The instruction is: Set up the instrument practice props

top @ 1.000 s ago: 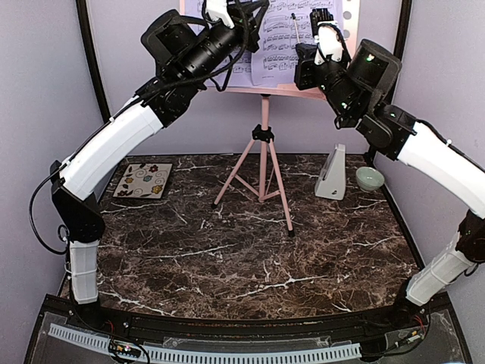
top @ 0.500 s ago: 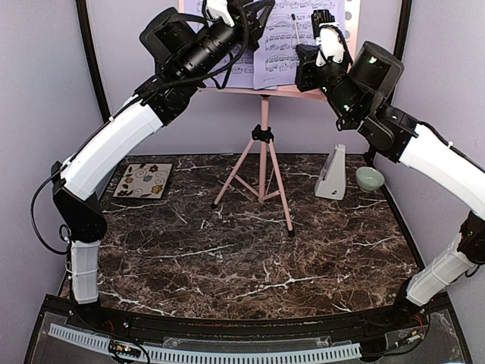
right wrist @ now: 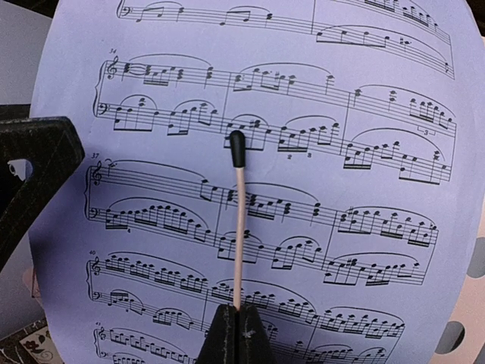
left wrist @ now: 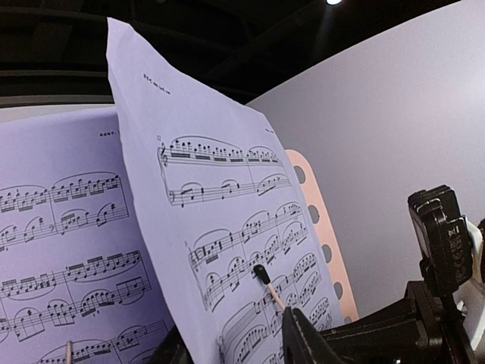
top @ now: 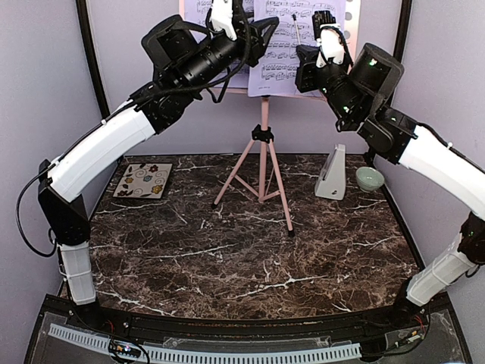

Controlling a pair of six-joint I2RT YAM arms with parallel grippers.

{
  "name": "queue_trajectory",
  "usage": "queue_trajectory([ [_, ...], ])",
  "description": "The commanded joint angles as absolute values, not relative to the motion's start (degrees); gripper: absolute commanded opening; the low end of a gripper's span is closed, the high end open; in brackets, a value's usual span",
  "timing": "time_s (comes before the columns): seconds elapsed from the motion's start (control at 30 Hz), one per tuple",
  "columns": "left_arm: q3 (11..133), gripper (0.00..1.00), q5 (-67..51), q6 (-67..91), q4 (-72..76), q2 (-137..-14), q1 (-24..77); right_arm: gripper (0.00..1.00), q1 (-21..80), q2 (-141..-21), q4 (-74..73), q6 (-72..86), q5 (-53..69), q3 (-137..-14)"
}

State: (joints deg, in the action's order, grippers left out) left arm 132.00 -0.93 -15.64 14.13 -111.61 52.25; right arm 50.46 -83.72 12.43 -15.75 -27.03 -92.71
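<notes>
The pink music stand point(top: 264, 155) rises on tripod legs at the back centre, its perforated desk point(left wrist: 318, 235) behind two lavender sheet-music pages. The left page point(left wrist: 61, 250) lies flat on the desk. The right page point(top: 284, 61) stands out edge-on in the left wrist view, passing between the parted fingers of my left gripper point(top: 226, 12), which is open. My right gripper point(right wrist: 236, 309) is shut on the stand's thin pink page-holder rod point(right wrist: 239, 220), which lies across the right page point(right wrist: 318, 106). The white metronome point(top: 331, 173) stands on the table at the right.
A small pale green bowl point(top: 369, 179) sits just right of the metronome. A floral tile point(top: 143, 180) lies at the back left of the marble table point(top: 242, 250). Lavender walls close in the back and both sides.
My left gripper has opened and has moved down a little. The right page has slid left and now hangs lower, over the stand's ledge. The right gripper stays shut on the rod.
</notes>
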Motion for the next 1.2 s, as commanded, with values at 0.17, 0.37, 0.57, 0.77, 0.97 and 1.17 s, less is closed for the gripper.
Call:
queue_trajectory([
  [0.17, 122.23, 0.31, 2.92, -14.86, 18.93, -103.13, 53.00, 0.00, 50.27, -82.09, 13.72, -15.47, -27.87, -91.49],
  [0.37, 122.77, 0.07, 4.34, -15.20, 19.74, -104.62, 53.00, 0.00, 50.19, -82.00, 13.71, -15.64, -26.97, -91.14],
  [0.57, 126.59, 0.00, 4.22, -14.80, 19.09, -107.75, 53.00, 0.00, 50.01, -81.96, 13.80, -16.17, -26.37, -91.02],
  [0.77, 128.33, 0.00, 4.50, -13.91, 19.09, -109.48, 53.02, 0.00, 49.82, -82.00, 14.14, -16.28, -26.28, -91.11],
  [0.97, 127.66, 0.00, 4.74, -13.33, 19.32, -109.77, 53.00, 0.00, 49.62, -82.16, 14.30, -16.22, -26.10, -91.22],
  [1.17, 127.06, 0.00, 4.91, -13.34, 20.04, -109.95, 53.00, 0.00, 49.57, -82.34, 14.28, -15.93, -25.47, -91.32],
])
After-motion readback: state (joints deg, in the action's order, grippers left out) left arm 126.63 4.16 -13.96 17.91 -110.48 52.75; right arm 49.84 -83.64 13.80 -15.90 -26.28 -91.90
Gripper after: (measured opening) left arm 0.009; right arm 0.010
